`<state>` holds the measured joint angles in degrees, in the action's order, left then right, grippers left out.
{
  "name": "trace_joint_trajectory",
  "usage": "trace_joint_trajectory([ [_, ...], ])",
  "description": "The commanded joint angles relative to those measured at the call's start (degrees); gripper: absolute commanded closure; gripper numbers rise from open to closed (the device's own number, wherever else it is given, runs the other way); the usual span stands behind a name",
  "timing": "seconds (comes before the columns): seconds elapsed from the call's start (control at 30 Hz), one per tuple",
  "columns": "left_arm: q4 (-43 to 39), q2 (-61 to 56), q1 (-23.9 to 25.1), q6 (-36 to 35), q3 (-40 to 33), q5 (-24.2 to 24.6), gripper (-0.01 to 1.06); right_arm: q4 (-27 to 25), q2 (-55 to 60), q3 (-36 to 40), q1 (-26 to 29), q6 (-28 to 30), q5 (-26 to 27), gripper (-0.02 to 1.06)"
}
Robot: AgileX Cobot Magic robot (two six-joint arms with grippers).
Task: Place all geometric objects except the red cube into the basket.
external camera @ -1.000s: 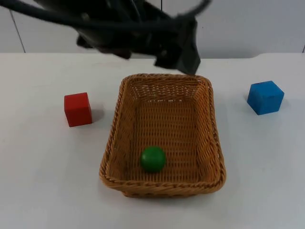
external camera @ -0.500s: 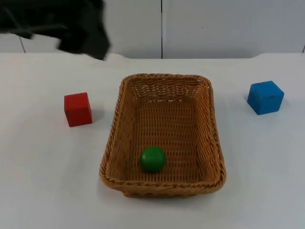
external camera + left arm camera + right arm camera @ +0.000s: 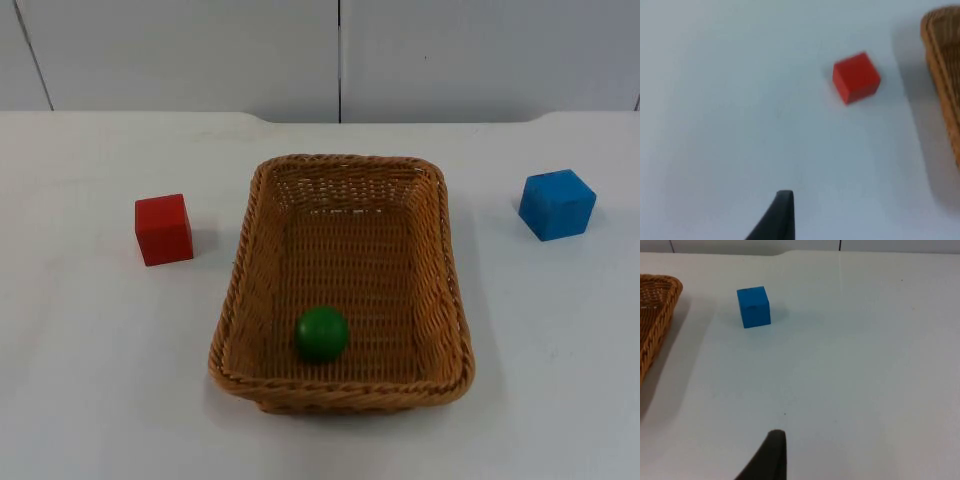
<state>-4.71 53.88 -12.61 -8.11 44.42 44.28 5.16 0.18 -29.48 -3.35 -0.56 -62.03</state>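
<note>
- The left arm, which a second ago stretched over the far rim of the basket and half a second ago was above the far left of the table, is now gone from the top view; the table shows without anything above it.
- The ball lies in the near part of the basket, in the same spot through all three top pictures, so it reads as delivered and settled.
- The blue cube sits on the table to the right of the basket, well apart from it. It is the one object judged left to move.
- The red cube sits to the left of the basket, apart from its rim, and by the task it is meant to stay there.
- The left gripper hangs over bare table, with the red cube and a stretch of the basket rim ahead of it. One fingertip can be seen, so whether the fingers are apart or together cannot be told.
- The right gripper hangs over bare table on the right side, with the blue cube ahead of it and the basket edge off to the left. Its finger state cannot be told either; it touches nothing.
- By this layout the next pick most likely falls to the right arm, which is on the blue cube's side.
- No brand, label or writing can be read on the cubes, ball, basket or table.
</note>
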Motion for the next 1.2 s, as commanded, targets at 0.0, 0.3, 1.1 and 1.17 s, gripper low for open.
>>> trace_joint_trajectory([
  [0.0, 2.40, -1.92, 0.81, 1.59, -2.46, -0.09, 0.00, -1.03, -0.18, -0.72, 0.24, 1.50, 1.29, -0.01],
  [0.3, 2.60, -9.23, 1.37, 1.71, -9.73, -1.38, 0.00, -2.46, 16.36, -6.94, 0.24, 3.10, 6.94, -0.01],
  [1.1, 2.60, -10.05, 1.37, 1.71, -9.86, -1.68, 0.00, -9.31, 81.69, -37.73, -2.30, 9.02, 13.68, -0.01],
  [1.17, 2.47, -10.05, 1.37, 1.71, -9.86, -1.67, 0.00, -7.09, 86.98, -41.99, -5.02, 9.02, 13.92, -0.01],
])
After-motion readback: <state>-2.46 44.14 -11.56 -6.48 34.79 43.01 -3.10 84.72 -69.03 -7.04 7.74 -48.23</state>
